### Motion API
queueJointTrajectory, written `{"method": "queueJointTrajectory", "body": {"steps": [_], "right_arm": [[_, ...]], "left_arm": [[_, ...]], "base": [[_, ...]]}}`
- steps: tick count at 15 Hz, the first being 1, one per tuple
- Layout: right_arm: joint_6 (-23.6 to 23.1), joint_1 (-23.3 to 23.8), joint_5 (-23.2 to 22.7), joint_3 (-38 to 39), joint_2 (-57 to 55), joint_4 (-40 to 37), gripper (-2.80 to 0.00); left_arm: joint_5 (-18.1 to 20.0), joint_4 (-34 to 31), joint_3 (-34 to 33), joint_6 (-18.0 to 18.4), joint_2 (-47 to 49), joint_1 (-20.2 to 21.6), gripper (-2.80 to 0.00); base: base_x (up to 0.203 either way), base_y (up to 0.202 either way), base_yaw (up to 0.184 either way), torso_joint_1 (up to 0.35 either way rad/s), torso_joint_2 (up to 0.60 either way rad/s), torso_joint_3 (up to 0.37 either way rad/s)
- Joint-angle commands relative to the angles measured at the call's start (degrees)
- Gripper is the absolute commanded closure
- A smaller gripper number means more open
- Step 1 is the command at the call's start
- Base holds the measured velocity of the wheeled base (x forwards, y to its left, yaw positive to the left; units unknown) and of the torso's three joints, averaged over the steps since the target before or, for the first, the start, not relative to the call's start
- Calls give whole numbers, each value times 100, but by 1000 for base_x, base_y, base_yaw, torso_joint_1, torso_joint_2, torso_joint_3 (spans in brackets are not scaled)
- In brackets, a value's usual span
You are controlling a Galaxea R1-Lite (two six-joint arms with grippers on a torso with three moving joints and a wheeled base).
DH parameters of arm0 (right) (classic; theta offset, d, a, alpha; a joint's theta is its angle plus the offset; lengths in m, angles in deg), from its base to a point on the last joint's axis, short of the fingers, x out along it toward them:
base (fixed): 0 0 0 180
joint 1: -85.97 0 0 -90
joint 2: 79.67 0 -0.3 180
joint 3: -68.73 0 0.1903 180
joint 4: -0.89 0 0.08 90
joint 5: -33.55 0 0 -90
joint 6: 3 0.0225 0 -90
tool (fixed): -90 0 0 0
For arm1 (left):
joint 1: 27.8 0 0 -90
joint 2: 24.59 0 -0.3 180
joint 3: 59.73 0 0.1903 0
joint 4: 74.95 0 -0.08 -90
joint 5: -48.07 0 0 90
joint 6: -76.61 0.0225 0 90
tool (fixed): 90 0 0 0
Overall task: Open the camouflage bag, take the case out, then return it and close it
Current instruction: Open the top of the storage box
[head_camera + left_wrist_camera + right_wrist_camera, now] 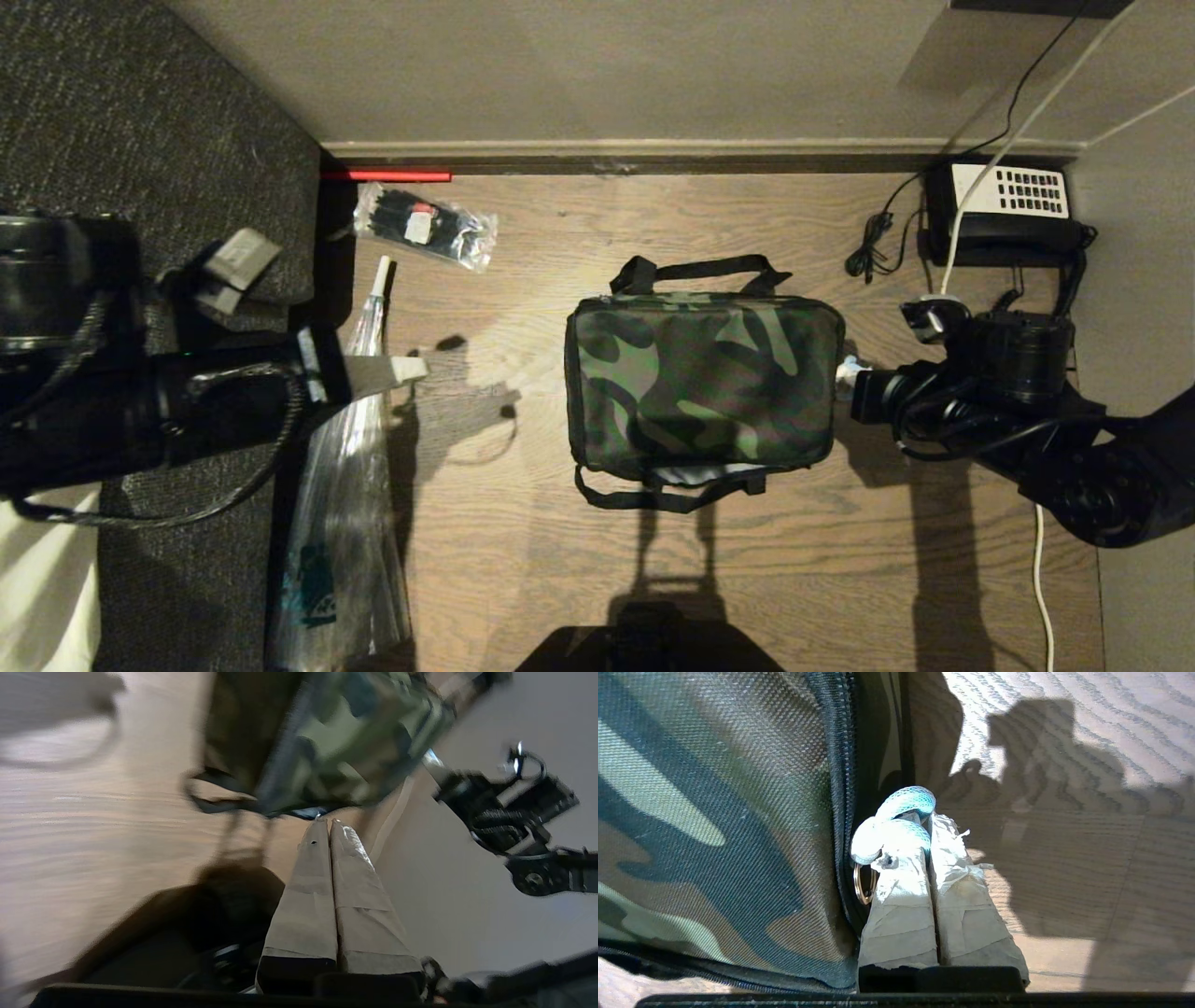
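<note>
item: camouflage bag [702, 383], zipped, flat on the wooden floor [523, 560] at centre; right gripper [924, 816] clenched on the zip's pale blue pull cord [901, 812] at its right end; left gripper [327, 828] pressed together, empty, well left; we hold the pull nearly still while the left arm moves, fast

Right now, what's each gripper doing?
Left gripper: shut, holding nothing, out to the left of the camouflage bag.
Right gripper: shut on the blue-white zipper pull loop at the bag's right end.
</note>
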Motion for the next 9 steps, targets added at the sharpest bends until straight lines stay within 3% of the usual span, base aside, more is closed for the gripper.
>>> {"method": "queueJointTrajectory", "body": {"steps": [1, 4, 9], "right_arm": [[20, -2, 23, -67, -25, -113, 0], [29, -2, 31, -129, -60, -139, 0], [204, -6, 31, -134, -69, -236, 0]], "left_arm": [[-44, 112, 448, -139, 1167, -621, 0], [-128, 212, 1252, -516, 2341, -1195, 0], [-136, 271, 2365, -693, 3629, -1498, 0]], "base": [[0, 0, 0, 0, 0, 0], [0, 0, 0, 0, 0, 0], [0, 0, 0, 0, 0, 0]]}}
